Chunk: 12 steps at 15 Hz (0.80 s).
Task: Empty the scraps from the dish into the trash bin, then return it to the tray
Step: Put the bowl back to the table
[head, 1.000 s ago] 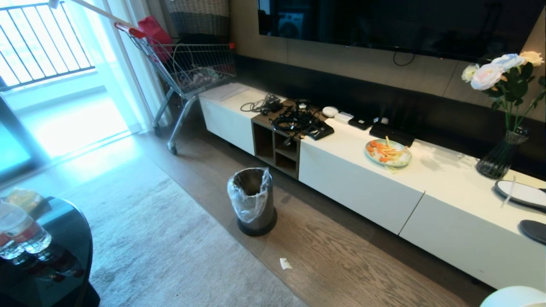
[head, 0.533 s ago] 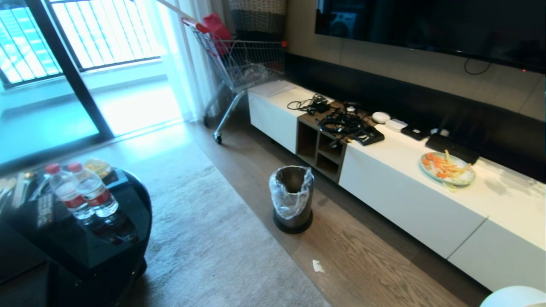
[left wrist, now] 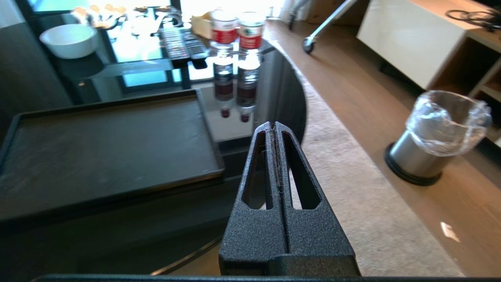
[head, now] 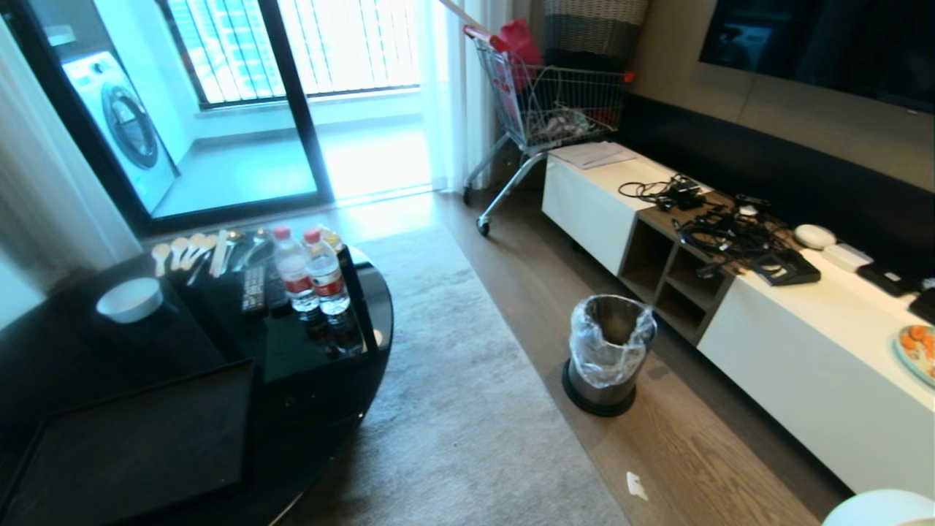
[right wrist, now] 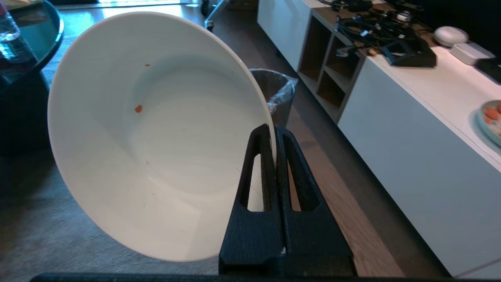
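Note:
My right gripper (right wrist: 273, 127) is shut on the rim of the dish (right wrist: 156, 137), a deep white bowl held tilted on its side. Inside it I see only a few tiny orange specks (right wrist: 138, 108); the scraps are otherwise out of view. In the head view only the dish's edge (head: 880, 508) shows, at the bottom right corner. The trash bin (head: 610, 354), with its clear liner, stands on the wood floor before the cabinet, beyond the dish. The black tray (head: 131, 446) lies bare on the dark round table, left of my left gripper (left wrist: 274, 125), which is shut on nothing.
On the table stand a small white bowl (head: 130, 299), two water bottles (head: 310, 270), a remote and spoons. A long white cabinet (head: 803, 351) runs along the right, with cables and a plate of carrot pieces (head: 917, 351). A shopping cart (head: 555, 109) stands at the back.
The whole head view has swung left, so the camera has turned: the table and tray have come into view and the bin sits further right. The dish's edge stays in the corner.

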Tool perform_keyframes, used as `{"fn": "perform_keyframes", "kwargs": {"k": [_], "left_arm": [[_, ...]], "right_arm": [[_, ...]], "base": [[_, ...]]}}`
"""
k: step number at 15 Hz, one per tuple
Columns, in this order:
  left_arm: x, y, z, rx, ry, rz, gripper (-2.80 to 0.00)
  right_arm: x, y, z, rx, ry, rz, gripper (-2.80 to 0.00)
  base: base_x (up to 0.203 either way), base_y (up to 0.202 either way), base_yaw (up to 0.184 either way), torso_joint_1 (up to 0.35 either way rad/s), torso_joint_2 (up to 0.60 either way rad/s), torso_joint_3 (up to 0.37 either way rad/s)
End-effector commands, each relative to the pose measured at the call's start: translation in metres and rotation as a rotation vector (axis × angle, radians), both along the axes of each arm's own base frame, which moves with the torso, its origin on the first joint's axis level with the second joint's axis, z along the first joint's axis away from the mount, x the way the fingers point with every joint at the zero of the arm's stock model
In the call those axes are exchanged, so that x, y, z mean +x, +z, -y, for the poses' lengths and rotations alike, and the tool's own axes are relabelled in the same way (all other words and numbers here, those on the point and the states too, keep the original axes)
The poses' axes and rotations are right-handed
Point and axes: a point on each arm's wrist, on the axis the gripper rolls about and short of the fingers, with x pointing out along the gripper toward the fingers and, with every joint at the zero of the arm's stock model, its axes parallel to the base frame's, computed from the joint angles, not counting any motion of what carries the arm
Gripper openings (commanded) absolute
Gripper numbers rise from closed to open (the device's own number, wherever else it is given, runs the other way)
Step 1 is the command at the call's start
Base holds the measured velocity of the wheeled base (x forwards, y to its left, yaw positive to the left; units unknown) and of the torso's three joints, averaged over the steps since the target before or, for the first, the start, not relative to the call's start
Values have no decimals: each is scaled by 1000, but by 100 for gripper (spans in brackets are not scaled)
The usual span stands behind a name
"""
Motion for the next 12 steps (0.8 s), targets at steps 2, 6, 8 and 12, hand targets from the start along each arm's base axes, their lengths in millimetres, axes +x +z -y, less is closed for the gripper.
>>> {"fn": "perform_keyframes", "kwargs": {"k": [2, 6, 8, 12], "left_arm": [[0, 0, 0, -1, 0, 1, -280], [0, 0, 0, -1, 0, 1, -280], [0, 0, 0, -1, 0, 1, -280], [0, 0, 0, -1, 0, 1, -280]], "right_arm": [[0, 0, 0, -1, 0, 0, -280], [0, 0, 0, -1, 0, 0, -280], [0, 0, 0, -1, 0, 0, -280], [0, 0, 0, -1, 1, 0, -280]], "base": [[-2, -8, 167, 1, 3, 4], [-1, -8, 168, -1, 3, 2], [-1, -8, 170, 2, 2, 2], [0, -9, 170, 0, 3, 1]]}}
